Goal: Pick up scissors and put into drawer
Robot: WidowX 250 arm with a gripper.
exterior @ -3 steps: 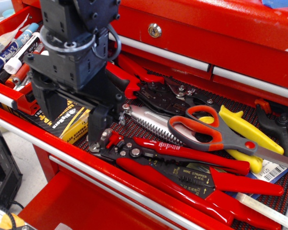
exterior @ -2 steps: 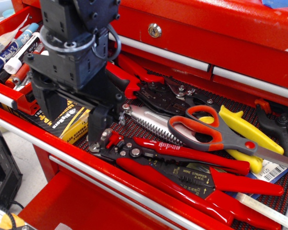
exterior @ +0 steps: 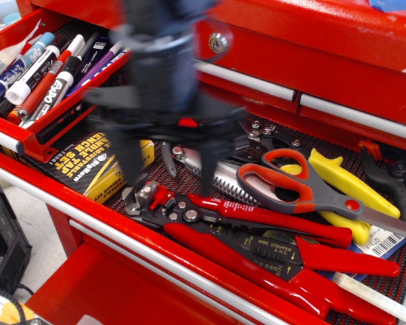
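observation.image, gripper (exterior: 166, 172): a dark smear of motion blur above the open drawer (exterior: 189, 261); fingers looked spread, one each side of a grey tool, though the blur left that unsure.
observation.image, scissors (exterior: 311, 193): lay flat in the drawer, right of the gripper and apart from it, orange-grey loops toward it, blades running off right.
observation.image, neighbours: scissors rested over yellow-handled pliers (exterior: 345, 186), with the red wire stripper (exterior: 257, 244) just in front.
observation.image, markers (exterior: 37, 71): sat in the upper-left tray.

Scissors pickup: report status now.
Claw motion-blurred, state unreadable, left of target. Red-orange and grey-handled steel scissors lying in open drawer, ungripped. Yellow-handled pliers underneath; red-handled wire stripper alongside.
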